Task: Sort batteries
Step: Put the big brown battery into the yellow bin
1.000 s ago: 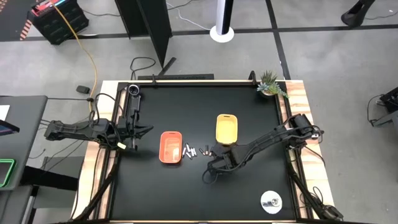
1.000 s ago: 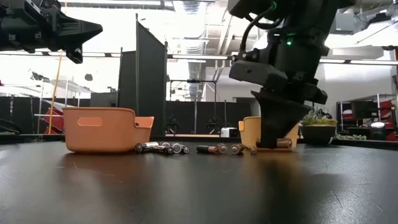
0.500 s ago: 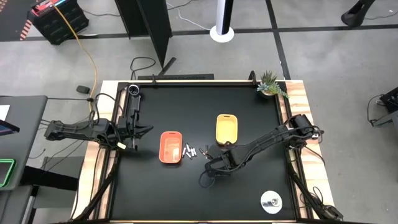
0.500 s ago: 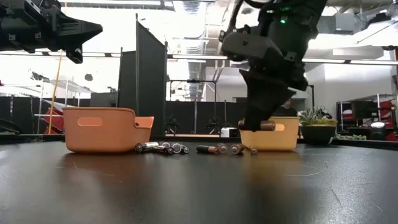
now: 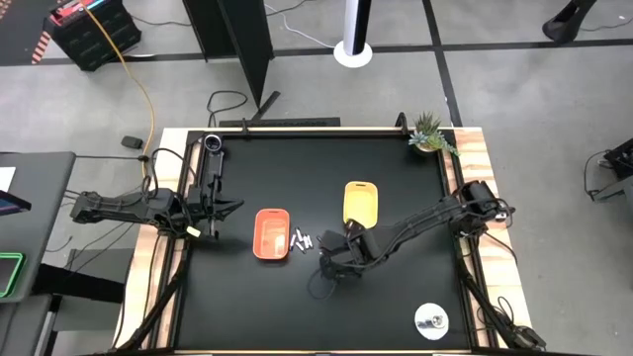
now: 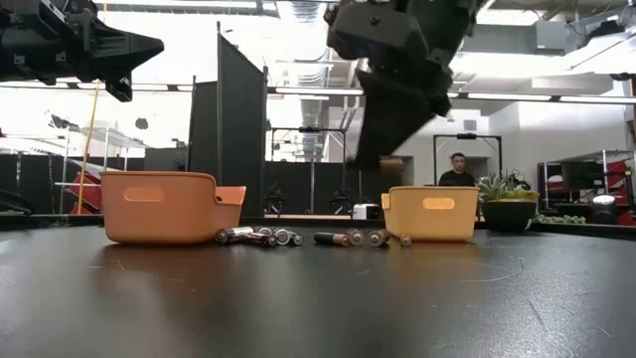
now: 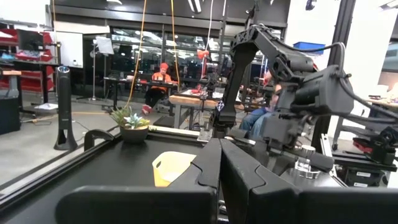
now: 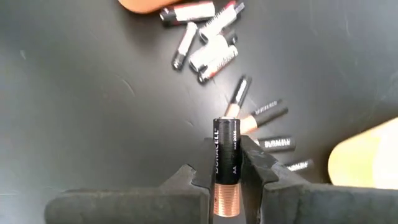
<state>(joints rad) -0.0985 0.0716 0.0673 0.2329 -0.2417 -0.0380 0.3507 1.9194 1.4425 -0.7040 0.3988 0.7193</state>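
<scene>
Aloft, right gripper (image 8: 226, 163) around battery (image 8: 226, 163), seemingly.

Two dark jointed arms (image 5: 415, 229), black angular fingers (image 8: 261, 171), trailing cables

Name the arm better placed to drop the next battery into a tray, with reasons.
Right. The right gripper is shut on a black-and-copper battery, raised close to the yellow tray. The left gripper waits shut near the table's left edge.
</scene>
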